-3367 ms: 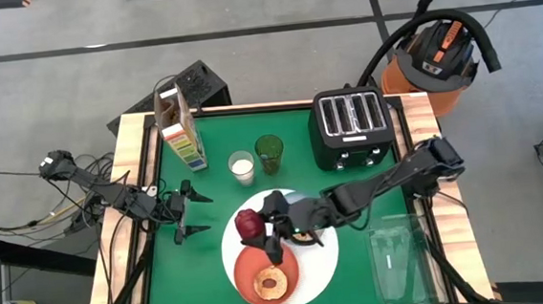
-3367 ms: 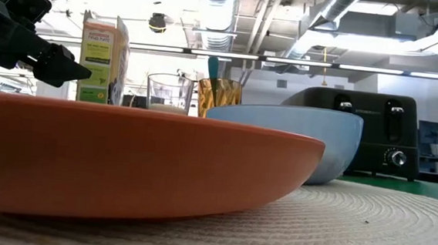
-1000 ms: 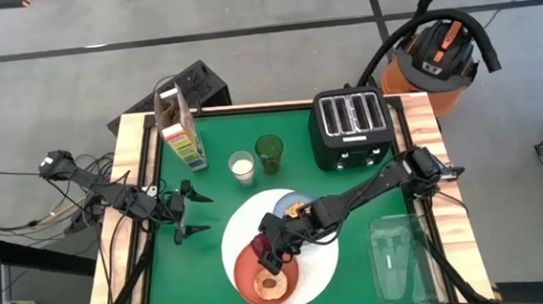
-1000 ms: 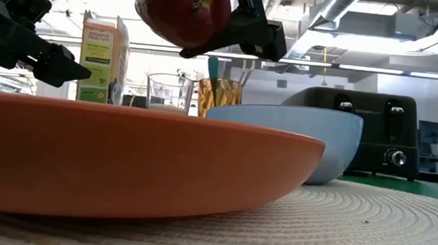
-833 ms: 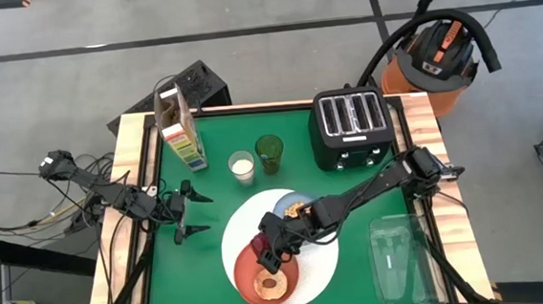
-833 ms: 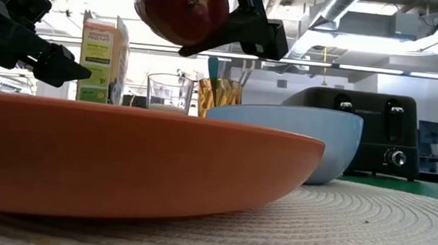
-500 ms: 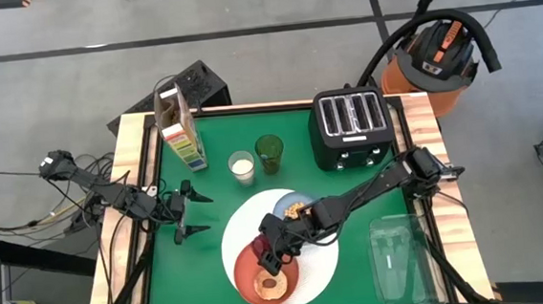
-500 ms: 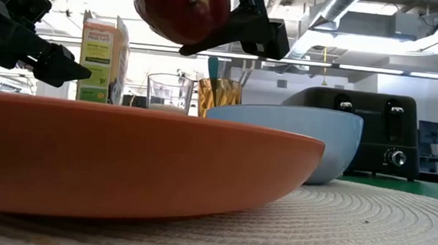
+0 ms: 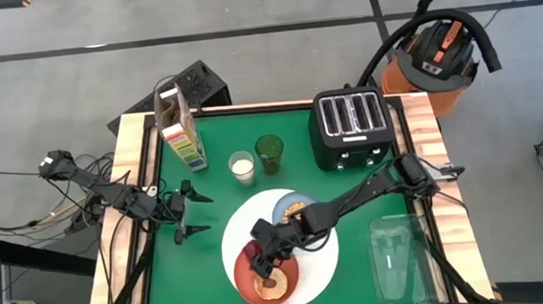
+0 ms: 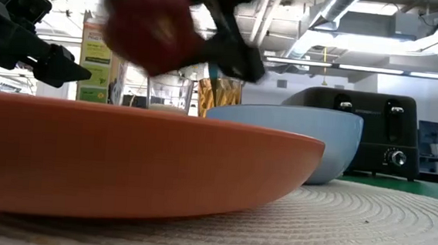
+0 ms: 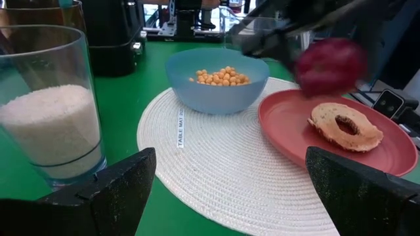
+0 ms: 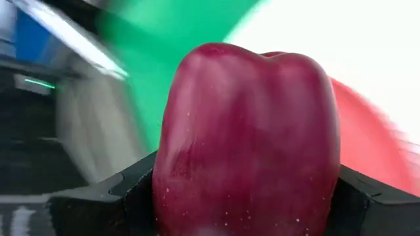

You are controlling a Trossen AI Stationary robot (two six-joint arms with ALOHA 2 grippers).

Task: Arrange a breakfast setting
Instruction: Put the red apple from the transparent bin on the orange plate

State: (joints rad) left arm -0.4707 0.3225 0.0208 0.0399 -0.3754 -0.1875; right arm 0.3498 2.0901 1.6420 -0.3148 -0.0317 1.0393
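A: Start at the left of the high view. What is there?

B: The left gripper [image 9: 188, 215] hangs over bare green table [image 9: 194, 272] near the left edge, jaws released and holding nothing. Open cloth lies all round it, and more runs down to the lower left corner.

A: And along the top of the table?

B: A cereal box [image 9: 176, 128] in the upper left corner, then a glass [image 9: 242, 166] of white stuff and a green cup [image 9: 270, 152] just beside it. The toaster [image 9: 350, 125] fills the upper right corner, close to the rim.

A: Where is the breakfast setting?

B: Lower centre. The white table mat lies flat with its lower rim near the table's bottom edge. On it, the red plate [image 9: 247, 280] sits at lower left, with a bagel [image 11: 344, 126] on it. The blue bowl [image 9: 285, 208] of cereal sits at upper right.

A: The right arm?

B: It reaches in from the right edge across the white table mat. The right gripper [image 9: 258, 258] is over the red plate's upper part, jaws clenched on an apple [image 12: 249, 141]. In the low view the apple is above the red plate's rim, not touching it.

A: Far right?

B: A clear container [image 9: 399, 258] at the lower right edge, with a strip of green between it and the white table mat.
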